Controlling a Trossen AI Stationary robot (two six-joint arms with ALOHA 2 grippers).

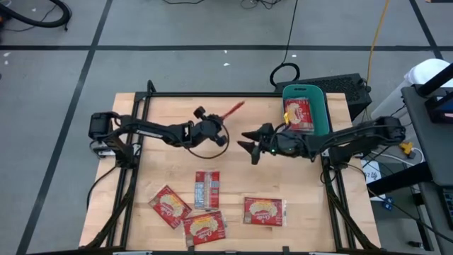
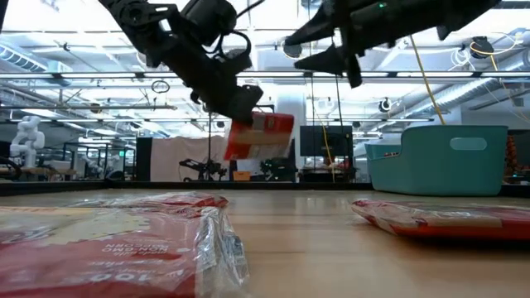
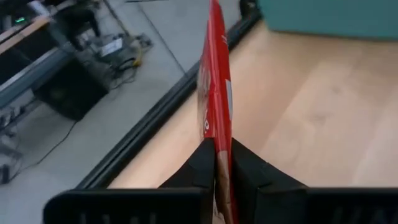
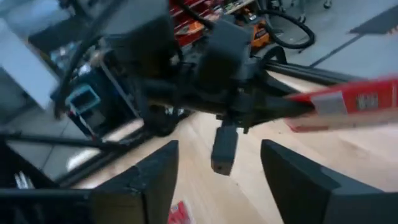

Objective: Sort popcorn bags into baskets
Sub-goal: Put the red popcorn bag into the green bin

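Observation:
My left gripper (image 1: 218,122) is over the middle of the table, shut on a red popcorn bag (image 1: 234,108) that shows edge-on from above. The right gripper (image 1: 249,146) hovers open just right of it, above the table and touching nothing. The teal basket (image 1: 320,106) stands at the far right edge with one red bag (image 1: 299,113) lying inside. Several more bags lie flat near the near edge: red ones (image 1: 170,205), (image 1: 205,225), (image 1: 263,210) and one showing a silver side (image 1: 207,188). My left gripper pinches the red bag between its two fingers (image 3: 202,163) at one end (image 3: 216,146). The flat packet stands edge-on between them and sticks out beyond the fingertips toward the far right. It is lifted clear of the table (image 2: 261,136) and tilted.
The wooden table (image 1: 141,170) has black rails along its left and right sides. A black cable loop (image 1: 207,150) hangs under the left wrist. Bare wood lies between the grippers and the bags at the near edge. A dark box (image 1: 347,91) sits behind the basket.

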